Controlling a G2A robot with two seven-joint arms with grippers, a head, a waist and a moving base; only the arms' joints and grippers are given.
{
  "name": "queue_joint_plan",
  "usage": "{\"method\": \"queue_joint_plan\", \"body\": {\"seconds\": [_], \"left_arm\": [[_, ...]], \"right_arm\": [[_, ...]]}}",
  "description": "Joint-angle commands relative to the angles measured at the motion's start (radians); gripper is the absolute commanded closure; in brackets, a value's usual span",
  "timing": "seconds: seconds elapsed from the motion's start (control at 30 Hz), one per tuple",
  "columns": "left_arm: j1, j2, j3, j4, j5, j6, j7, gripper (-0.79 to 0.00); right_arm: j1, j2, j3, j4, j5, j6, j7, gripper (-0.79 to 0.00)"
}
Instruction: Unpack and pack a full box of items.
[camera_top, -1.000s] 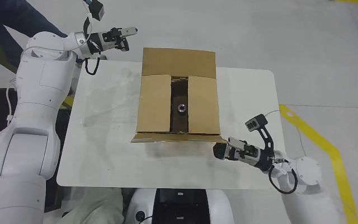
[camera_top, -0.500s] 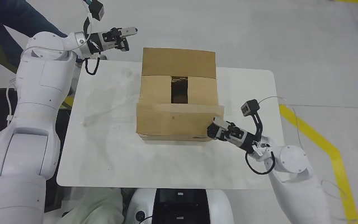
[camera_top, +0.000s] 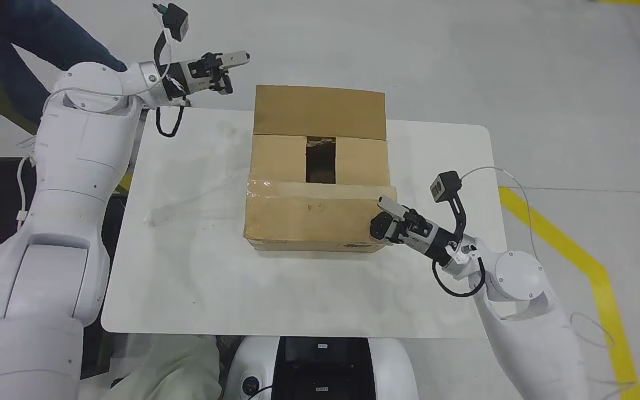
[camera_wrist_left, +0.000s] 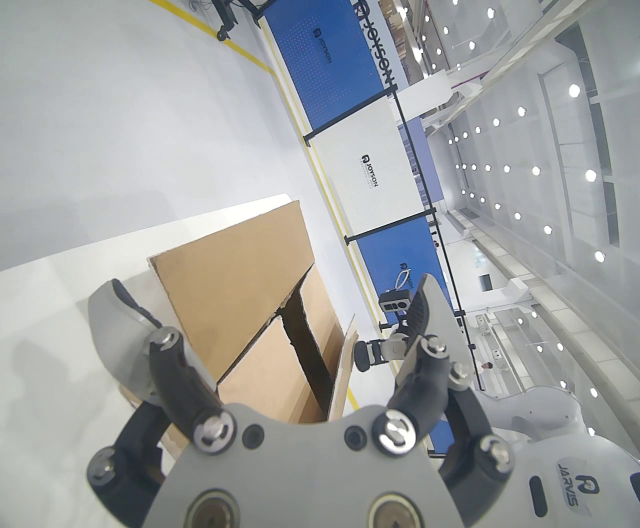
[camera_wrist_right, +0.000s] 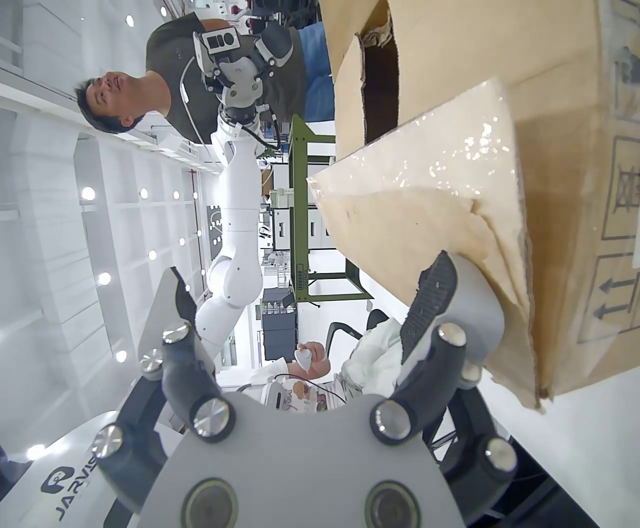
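Note:
A brown cardboard box (camera_top: 318, 150) stands in the middle of the white table (camera_top: 190, 270). Its back flap (camera_top: 320, 108) lies open, both side flaps are folded in, and a dark gap (camera_top: 320, 160) shows between them. The taped front flap (camera_top: 318, 205) is folded up over the opening. My right gripper (camera_top: 383, 225) is open at that flap's right corner, with one finger (camera_wrist_right: 435, 290) pressed against the flap (camera_wrist_right: 425, 200). My left gripper (camera_top: 225, 62) hangs open and holding nothing beyond the table's far left corner, in its own view (camera_wrist_left: 272, 305) facing the box (camera_wrist_left: 240, 295).
Bare tabletop lies left and right of the box and along the near edge. A yellow floor line (camera_top: 560, 240) runs past the table's right side.
The front flap, standing upright a second ago, has swung over the box opening. My right gripper moved from the near table up against the flap's corner. The left arm barely shifted.

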Motion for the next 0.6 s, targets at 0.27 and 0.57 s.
{"method": "queue_joint_plan", "body": {"seconds": [0.27, 0.57], "left_arm": [[-0.029, -0.008, 0.023, 0.053, 0.075, -0.001, 0.044, -0.785], [-0.056, -0.042, 0.076, 0.156, 0.113, 0.022, 0.101, -0.785]], "right_arm": [[0.000, 0.000, 0.000, 0.000, 0.000, 0.000, 0.000, -0.785], [0.000, 0.000, 0.000, 0.000, 0.000, 0.000, 0.000, -0.785]]}}
